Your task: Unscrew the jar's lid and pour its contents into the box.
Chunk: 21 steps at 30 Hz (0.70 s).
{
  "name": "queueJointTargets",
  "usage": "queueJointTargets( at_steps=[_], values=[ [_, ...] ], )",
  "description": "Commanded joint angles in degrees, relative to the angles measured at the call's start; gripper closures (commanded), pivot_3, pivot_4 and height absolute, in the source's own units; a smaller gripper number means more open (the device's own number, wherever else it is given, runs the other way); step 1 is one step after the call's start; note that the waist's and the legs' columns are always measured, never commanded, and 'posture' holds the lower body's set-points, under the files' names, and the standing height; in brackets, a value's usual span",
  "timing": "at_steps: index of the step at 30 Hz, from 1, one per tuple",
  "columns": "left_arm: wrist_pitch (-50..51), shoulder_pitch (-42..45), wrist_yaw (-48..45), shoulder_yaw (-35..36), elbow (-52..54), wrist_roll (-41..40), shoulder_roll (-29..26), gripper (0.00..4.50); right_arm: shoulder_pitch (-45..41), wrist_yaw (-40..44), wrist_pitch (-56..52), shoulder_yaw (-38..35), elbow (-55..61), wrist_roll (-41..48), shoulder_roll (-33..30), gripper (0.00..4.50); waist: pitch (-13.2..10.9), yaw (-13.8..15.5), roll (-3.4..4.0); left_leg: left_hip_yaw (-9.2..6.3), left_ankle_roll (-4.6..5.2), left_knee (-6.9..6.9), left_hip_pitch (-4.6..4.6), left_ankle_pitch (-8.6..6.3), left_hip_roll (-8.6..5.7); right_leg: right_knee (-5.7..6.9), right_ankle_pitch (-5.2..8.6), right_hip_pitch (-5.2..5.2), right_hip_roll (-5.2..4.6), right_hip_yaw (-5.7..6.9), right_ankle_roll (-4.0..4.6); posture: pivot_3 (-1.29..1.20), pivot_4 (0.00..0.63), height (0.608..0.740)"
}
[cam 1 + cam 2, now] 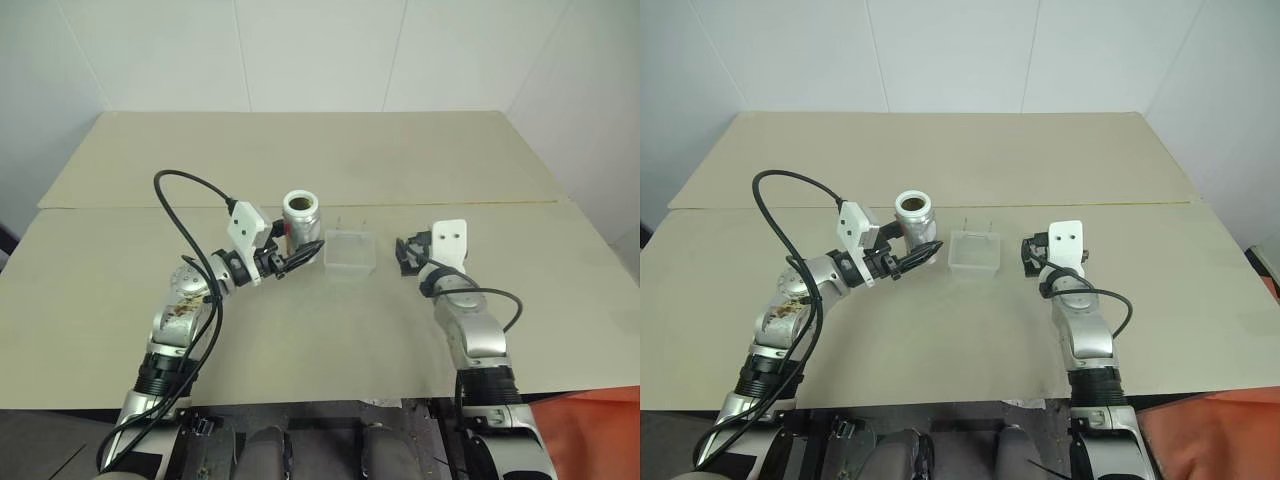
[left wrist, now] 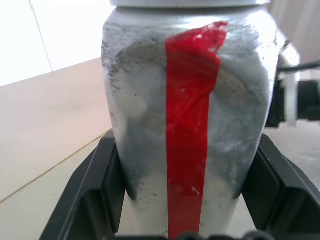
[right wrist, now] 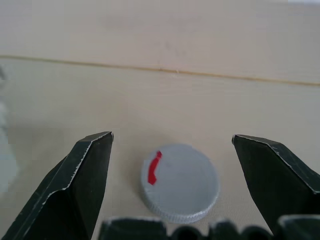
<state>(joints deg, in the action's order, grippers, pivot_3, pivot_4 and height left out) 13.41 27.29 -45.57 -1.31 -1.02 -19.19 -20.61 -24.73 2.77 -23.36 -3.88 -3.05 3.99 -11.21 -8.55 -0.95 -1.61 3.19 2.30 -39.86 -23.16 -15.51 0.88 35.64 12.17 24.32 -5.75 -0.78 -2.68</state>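
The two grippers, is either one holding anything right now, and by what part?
The left gripper grips the jar by its lower body. The right gripper is open, holding nothing; the lid lies on the table between its fingers.

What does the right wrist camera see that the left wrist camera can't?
Right wrist view: the grey lid with a red mark, lying on the table between the open right gripper fingers, untouched. Left wrist view: the silvery jar with its red stripe, clamped between the left gripper fingers. Both: the beige table and black gripper fingers.
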Motion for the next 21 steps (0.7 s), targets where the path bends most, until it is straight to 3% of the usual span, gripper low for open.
queueJointTargets(
  at_steps=[1,5,11,15,21],
  values=[
    [-1.2,2.2,-0.7,0.4,-0.6,-0.3,-0.3,1.71,0.4,3.4,-3.3,-1.0,8.3,2.9,-1.4,0.07,0.0,0.0,0.0,0.0,0.0,0.0,0.0,0.0,0.0,0.0,0.0,0.0,0.0,0.0,0.0,0.0,0.15,0.74],
    [-2.0,3.5,-1.8,0.3,-2.5,0.0,-0.6,1.71,1.5,10.0,-7.2,-0.7,13.8,6.7,-4.5,0.07,0.0,0.1,0.0,0.0,0.01,0.0,0.0,-0.01,-0.01,-0.01,0.0,0.0,0.01,0.0,0.0,0.0,0.15,0.74],
    [-4.6,6.7,-5.2,-0.1,-7.7,1.6,-2.5,1.71,1.5,27.7,-17.8,-1.1,22.3,17.2,-18.5,0.07,0.0,0.3,0.01,-0.01,0.04,-0.02,0.01,-0.02,-0.02,-0.03,0.0,-0.04,0.02,0.02,0.0,0.0,0.15,0.74],
    [-7.9,9.7,-7.2,-0.8,-12.9,3.7,-3.6,1.71,-0.1,33.6,-21.6,0.1,24.3,20.0,-25.6,0.07,0.0,0.3,0.0,-0.03,0.05,-0.03,0.01,-0.03,-0.02,-0.1,0.0,-0.07,0.02,0.04,0.0,0.0,0.15,0.74],
    [-15.1,15.1,-8.1,-3.4,-21.6,9.3,-3.9,1.71,-4.6,40.4,-23.8,2.4,23.7,22.2,-31.2,0.07,0.0,0.3,0.0,-0.01,0.05,-0.03,-0.01,-0.03,-0.02,-0.47,0.0,-0.07,0.03,0.04,-0.01,0.0,0.15,0.74]
  ],
)
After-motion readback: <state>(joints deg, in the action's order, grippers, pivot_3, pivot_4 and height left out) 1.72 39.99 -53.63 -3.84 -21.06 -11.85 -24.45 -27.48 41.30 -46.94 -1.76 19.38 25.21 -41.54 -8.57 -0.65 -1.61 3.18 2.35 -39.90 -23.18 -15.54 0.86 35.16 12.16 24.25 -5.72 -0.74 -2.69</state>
